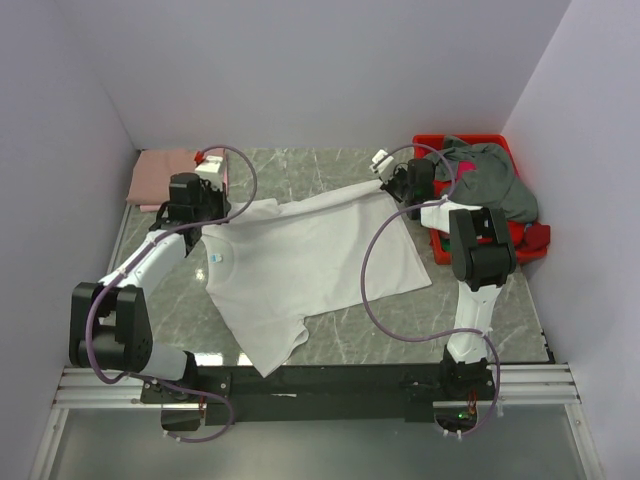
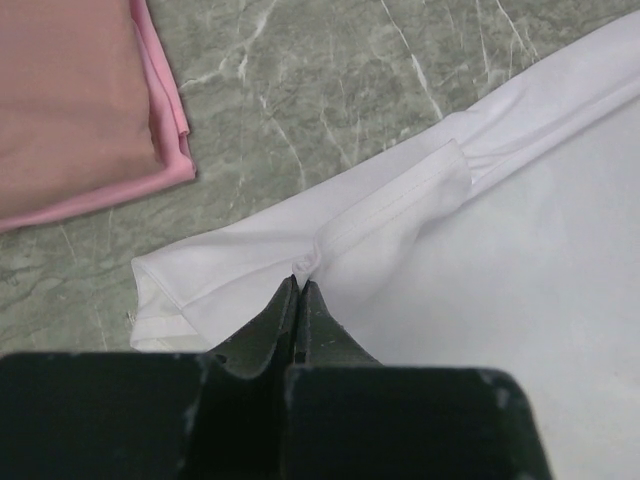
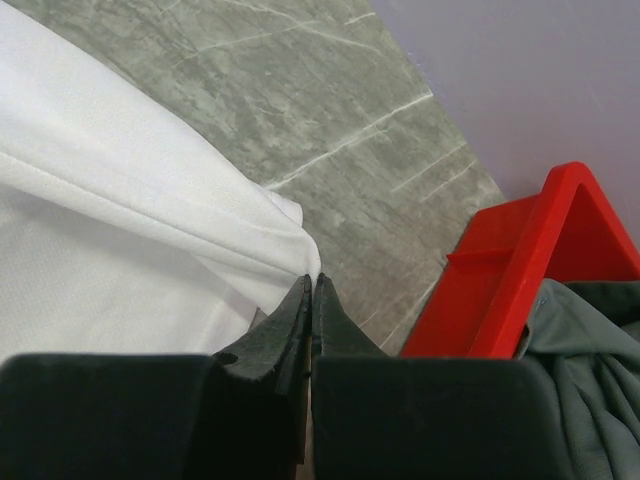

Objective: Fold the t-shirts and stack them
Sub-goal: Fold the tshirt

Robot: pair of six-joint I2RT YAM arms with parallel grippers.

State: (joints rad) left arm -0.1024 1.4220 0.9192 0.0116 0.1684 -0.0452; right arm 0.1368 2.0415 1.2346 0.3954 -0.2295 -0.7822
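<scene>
White t-shirt looks light and limp, likely to sag; best held at edges. Left gripper and right gripper pinch its cloth, jaws pressed together.

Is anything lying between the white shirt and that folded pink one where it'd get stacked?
Nothing visible does. Only bare marble table lies between the white t-shirt and the folded pink t-shirt in the far left corner.

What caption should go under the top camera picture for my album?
The left gripper and right gripper pinch a white t-shirt on the table; folded pink shirt left, red bin right.
</scene>
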